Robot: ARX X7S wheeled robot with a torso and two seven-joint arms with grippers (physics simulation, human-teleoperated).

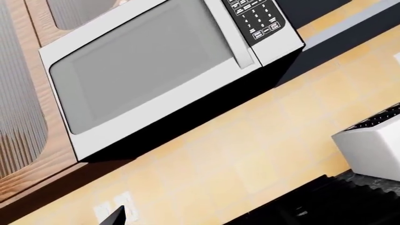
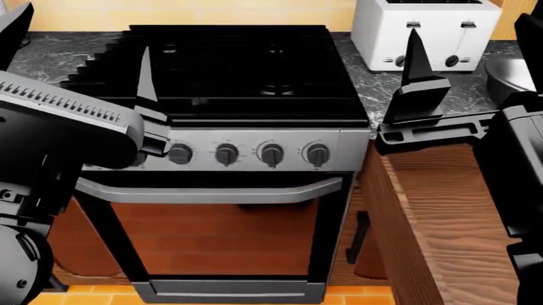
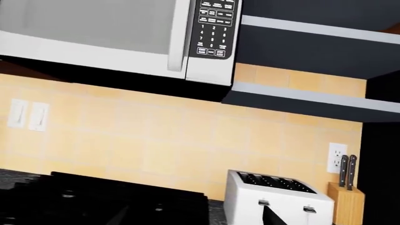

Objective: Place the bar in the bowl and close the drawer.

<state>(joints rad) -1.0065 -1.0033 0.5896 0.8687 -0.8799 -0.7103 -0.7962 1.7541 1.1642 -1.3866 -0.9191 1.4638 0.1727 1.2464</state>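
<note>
At the right edge of the head view, the reddish-brown wood-grain drawer (image 2: 441,222) stands open; bar unseen, steel bowl (image 2: 509,75) barely visible. Left hand (image 2: 146,95) and right hand (image 2: 416,70) raised, empty; spread cannot be told. Risk: blind reach striking the white toaster (image 2: 424,32).
</note>
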